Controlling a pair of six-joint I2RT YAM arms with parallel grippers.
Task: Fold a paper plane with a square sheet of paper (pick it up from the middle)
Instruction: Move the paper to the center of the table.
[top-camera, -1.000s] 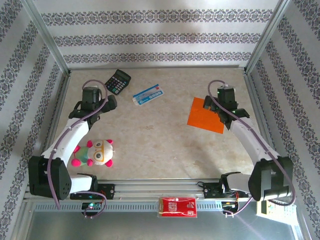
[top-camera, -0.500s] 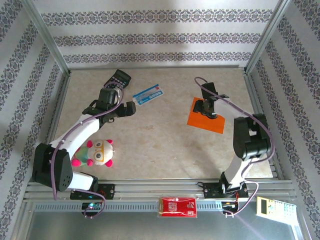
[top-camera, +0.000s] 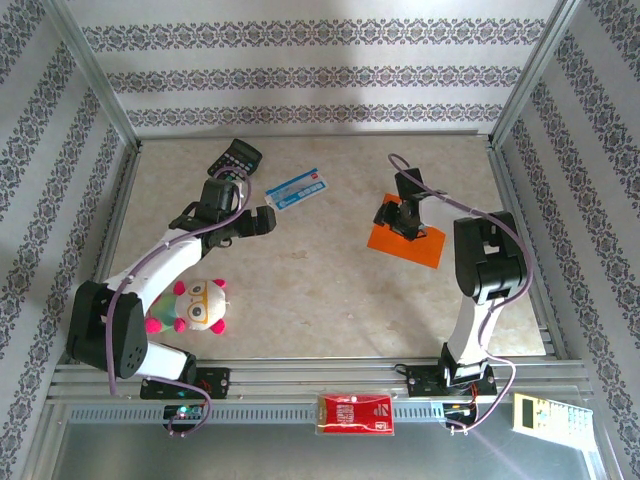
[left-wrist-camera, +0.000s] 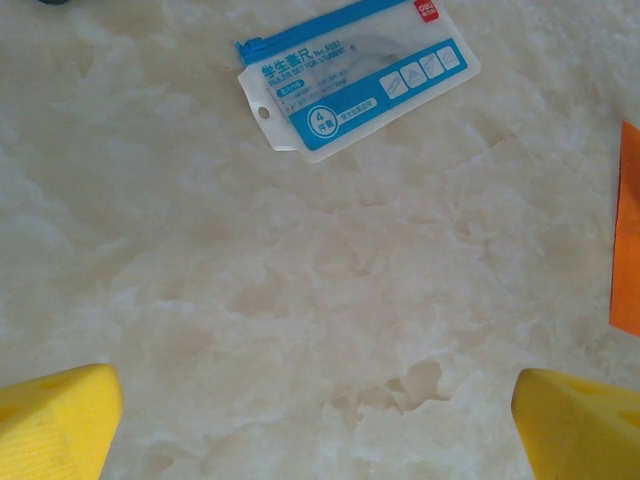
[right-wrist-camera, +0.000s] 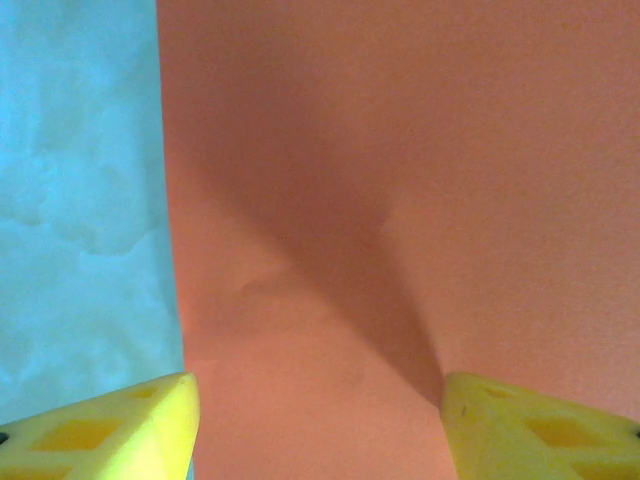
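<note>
Because the right claw (top-camera: 398, 216) sits directly over the square sheet of paper (top-camera: 425, 249), its wrist and cable cover the sheet's far corner from above, leaving the near, outer part of the orange bare beside it. From the wrist, the two yellow fingertips (right-wrist-camera: 120, 425) stand a moderate way apart with the sheet right beneath them. The paper between them rises in a shallow, shadowed ridge, and nothing is clamped. Whether the tips truly press the paper is hard to make out. The left claw (top-camera: 262, 222) is spread wide and holds nothing, poised over bare table (top-camera: 330, 290). A blue-and-white packet (left-wrist-camera: 355, 85) lies ahead of it, its upper corner cut by the frame and its small print unreadable. A sliver of orange shows well off to this claw's right. Behind it, its own arm covers part of a black calculator (top-camera: 240, 155). A plush toy (top-camera: 190, 305) lies near the front beside that arm's lower link. A red packet (top-camera: 353, 413) rests on the front rail between the bases, and a pale keypad device (top-camera: 545, 412) lies beside the right arm's base.
</note>
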